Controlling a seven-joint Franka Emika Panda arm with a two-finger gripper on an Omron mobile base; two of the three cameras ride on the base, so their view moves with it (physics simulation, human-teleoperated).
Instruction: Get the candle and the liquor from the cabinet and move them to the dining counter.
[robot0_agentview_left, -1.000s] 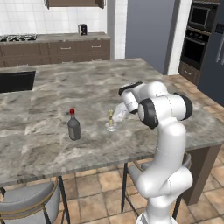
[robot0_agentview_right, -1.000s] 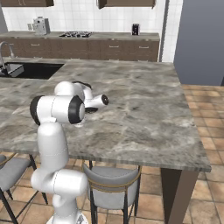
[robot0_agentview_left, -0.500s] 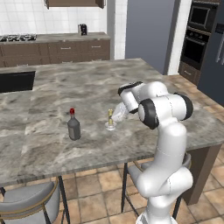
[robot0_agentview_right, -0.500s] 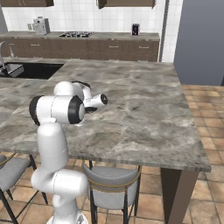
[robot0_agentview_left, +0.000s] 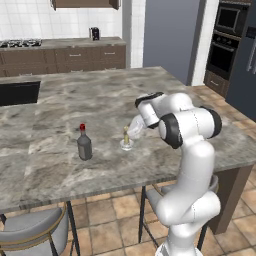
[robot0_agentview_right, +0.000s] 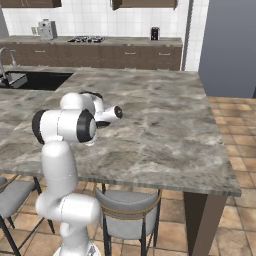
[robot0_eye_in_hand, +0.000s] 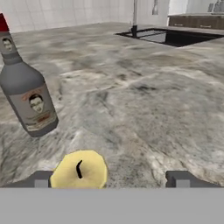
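Candle (robot0_agentview_left: 126, 140) and liquor (robot0_agentview_left: 84, 144) both upright on dining counter (robot0_agentview_left: 60, 115).
Gripper (robot0_eye_in_hand: 111, 178) jaws spread wide, holding nothing; candle top close by left fingertip (robot0_eye_in_hand: 40, 179), liquor well apart to candle's side, near the counter's front edge.

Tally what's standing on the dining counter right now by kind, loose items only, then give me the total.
Liquor bottle: 1
Candle in its saucer holder: 1
Total: 2, both upright on the dining counter, the bottle apart from the candle.
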